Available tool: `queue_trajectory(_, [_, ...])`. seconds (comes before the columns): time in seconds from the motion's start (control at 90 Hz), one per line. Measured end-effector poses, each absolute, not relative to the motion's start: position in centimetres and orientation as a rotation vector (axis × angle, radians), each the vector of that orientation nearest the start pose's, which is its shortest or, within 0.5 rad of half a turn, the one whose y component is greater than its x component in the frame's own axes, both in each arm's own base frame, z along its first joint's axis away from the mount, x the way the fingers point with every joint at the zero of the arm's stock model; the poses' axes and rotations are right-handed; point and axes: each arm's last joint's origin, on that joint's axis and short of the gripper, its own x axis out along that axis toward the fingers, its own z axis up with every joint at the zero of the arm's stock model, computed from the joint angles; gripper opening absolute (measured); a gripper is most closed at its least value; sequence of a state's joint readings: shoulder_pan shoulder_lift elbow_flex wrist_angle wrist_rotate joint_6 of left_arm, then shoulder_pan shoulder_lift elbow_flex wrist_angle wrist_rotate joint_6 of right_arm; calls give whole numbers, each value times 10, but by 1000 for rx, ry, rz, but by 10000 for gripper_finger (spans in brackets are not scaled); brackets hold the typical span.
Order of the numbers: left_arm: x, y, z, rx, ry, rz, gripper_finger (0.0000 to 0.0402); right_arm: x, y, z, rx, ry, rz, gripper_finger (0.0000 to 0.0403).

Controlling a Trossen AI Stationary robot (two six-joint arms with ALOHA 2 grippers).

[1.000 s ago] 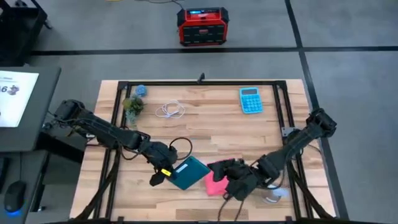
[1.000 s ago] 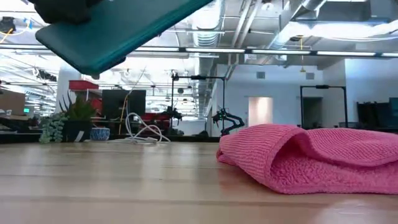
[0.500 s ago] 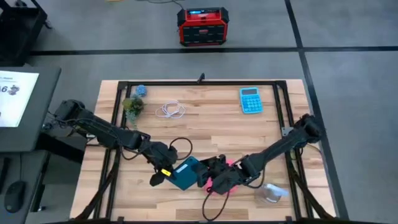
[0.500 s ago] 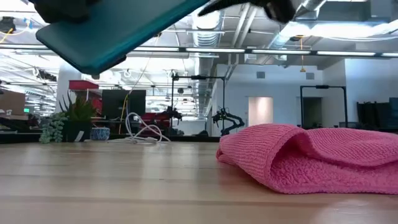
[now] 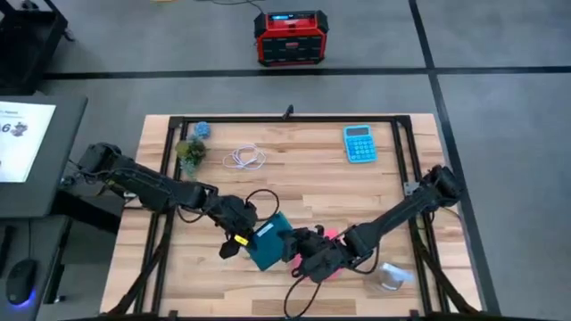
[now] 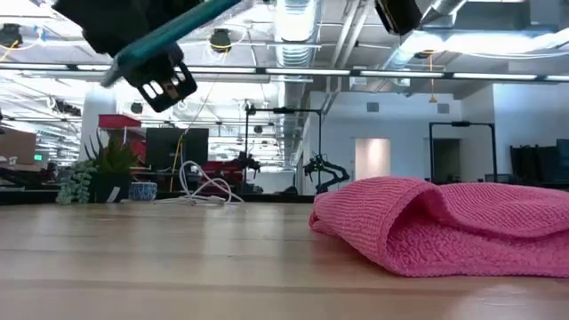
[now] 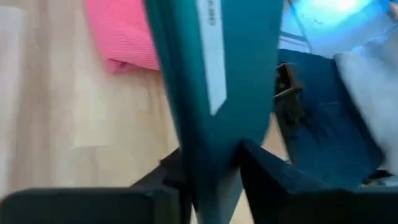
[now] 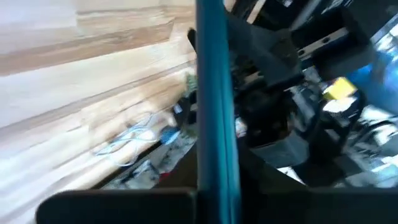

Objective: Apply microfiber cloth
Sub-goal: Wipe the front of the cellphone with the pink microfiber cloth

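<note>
— Where did the microfiber cloth (image 6: 444,227) lie?
— Bunched on the table's (image 5: 312,183) near edge, about five o'clock, just beside the right gripper (image 5: 302,259); its fingers' state I couldn't tell.
— And the left gripper (image 5: 245,239)?
— Clamped on a teal device (image 5: 271,241), lifted off the wood, around seven o'clock.
— Farther back?
— A blue calculator (image 5: 359,143) at one o'clock.

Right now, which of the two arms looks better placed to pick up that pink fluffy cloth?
Probably the right. The right gripper hangs beside the pink microfiber cloth on the table, while the left gripper is clamped on the flat teal device, held in the air.
</note>
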State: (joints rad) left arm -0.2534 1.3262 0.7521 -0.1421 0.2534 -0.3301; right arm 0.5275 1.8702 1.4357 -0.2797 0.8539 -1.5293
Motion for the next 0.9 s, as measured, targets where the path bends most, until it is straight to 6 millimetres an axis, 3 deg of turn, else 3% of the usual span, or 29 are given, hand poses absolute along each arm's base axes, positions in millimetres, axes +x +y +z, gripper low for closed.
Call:
queue_trajectory(0.222, [241, -42, 221, -247, 853, -164, 150, 354, 181, 240, -1700, 859, 184, 16])
queue_trajectory(0.389, [228, -32, 243, -52, 718, 69, 146, 354, 165, 265, -1349, 968, 107, 15])
queue_trajectory(0.544, [227, -47, 264, 93, 519, 69, 146, 359, 135, 298, -882, 1073, 123, 15])
queue_trajectory(0.667, [234, -62, 267, 189, 429, 38, 146, 362, 107, 315, -572, 1152, 99, 14])
queue_trajectory(0.789, [247, -74, 258, 236, 410, 24, 146, 364, 80, 314, -387, 1225, 82, 16])
queue_trajectory(0.9, [261, -79, 245, 233, 406, 29, 146, 366, 66, 313, -331, 1250, 41, 20])
